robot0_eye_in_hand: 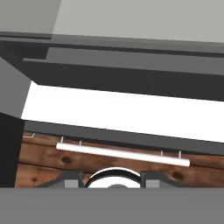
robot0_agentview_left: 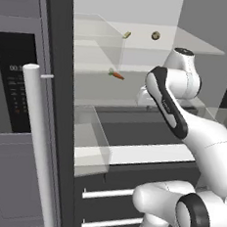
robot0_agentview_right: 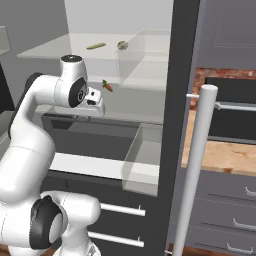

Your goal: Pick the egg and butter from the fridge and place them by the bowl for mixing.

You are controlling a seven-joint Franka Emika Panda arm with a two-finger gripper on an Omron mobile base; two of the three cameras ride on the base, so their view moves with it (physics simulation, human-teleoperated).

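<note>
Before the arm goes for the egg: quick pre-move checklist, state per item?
1. Fridge open, shelves reachable: ok.
2. Egg on the upper glass shelf, nothing on top of it: ok.
3. Butter on the same shelf, apart from the egg: ok.
4. Carrot one shelf below, away from both: ok.
5. Gripper aimed at the egg: not ok; the hand view looks down at a drawer handle and wood floor.
6. Jaws open enough for the egg: cannot tell.
</note>
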